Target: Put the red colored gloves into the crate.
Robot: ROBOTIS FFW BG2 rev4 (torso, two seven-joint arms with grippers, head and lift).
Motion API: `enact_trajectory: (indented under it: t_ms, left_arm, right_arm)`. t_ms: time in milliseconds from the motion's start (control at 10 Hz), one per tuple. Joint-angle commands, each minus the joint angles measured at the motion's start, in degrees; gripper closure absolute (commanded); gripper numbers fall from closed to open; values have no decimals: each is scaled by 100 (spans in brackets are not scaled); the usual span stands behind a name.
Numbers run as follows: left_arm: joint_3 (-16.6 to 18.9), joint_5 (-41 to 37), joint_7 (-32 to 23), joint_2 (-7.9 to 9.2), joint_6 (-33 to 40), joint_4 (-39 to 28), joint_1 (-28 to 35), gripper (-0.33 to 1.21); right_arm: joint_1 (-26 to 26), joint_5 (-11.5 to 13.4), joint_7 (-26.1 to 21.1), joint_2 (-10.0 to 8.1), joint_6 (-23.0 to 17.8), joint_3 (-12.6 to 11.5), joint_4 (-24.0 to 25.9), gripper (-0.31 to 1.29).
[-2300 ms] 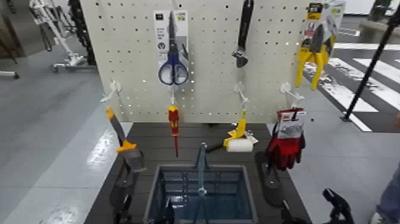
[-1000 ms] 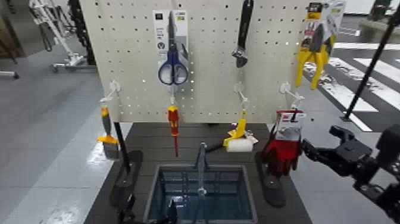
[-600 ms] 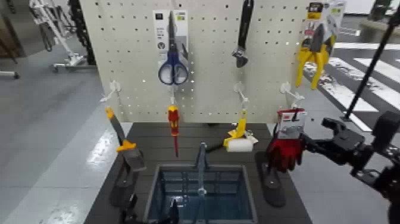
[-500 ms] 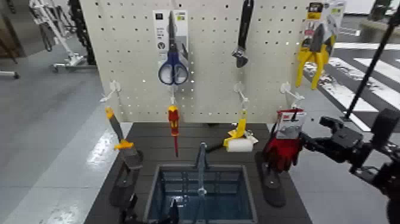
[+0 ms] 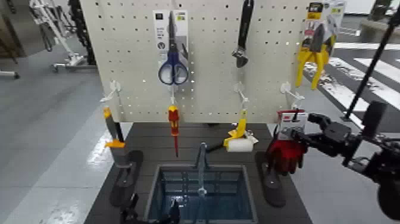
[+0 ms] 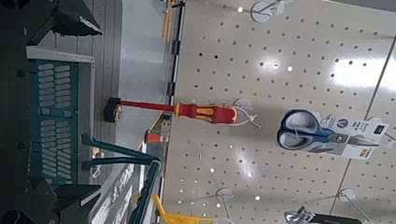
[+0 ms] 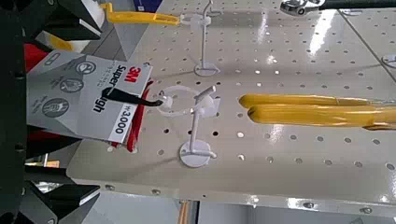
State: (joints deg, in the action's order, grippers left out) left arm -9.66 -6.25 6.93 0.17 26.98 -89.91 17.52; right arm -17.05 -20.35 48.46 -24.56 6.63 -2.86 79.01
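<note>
Gloves, the red colored gloves (image 5: 286, 150), hung right of centre in the head view, above the crate (image 5: 200, 196) at bottom centre. Right gripper (image 5: 299, 137) reached them, grip unclear; only the right wrist view showed their card's print and open fingers (image 7: 56, 17).

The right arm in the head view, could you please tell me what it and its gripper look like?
The right arm is all black, built from chunky, rounded segments, with an upright cylindrical part near the wrist. Its right gripper is black too, with blocky, angular fingers. No markings or sleeves are visible.
</note>
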Motion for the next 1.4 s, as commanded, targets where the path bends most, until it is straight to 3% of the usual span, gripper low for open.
enact_trajectory:
  t_ms: [100,700,1000,1100,1300,1400]
  left_arm:
    - [-1,1,10,-527,0,9,-12,11]
    - [17,1,54,-545,-9,17,-29,11]
    - [-1,1,63,-554,-18,26,-38,11]
    - [-1,1,63,-554,-18,26,-38,11]
    - [-1,1,72,-554,-26,26,-38,11]
    - [-9,1,72,-545,-26,26,-38,11]
  right_arm:
    - [-229,-22,85,39,-74,154,-272,14]
    - [-817,-66,533,-22,-180,708,-931,15]
    - [-826,-101,560,-5,-144,805,-913,15]
    - [-835,-101,560,-14,-127,805,-896,23]
    - [-835,-74,560,-31,-48,805,-852,75]
    - [-835,-13,542,-31,23,796,-799,118]
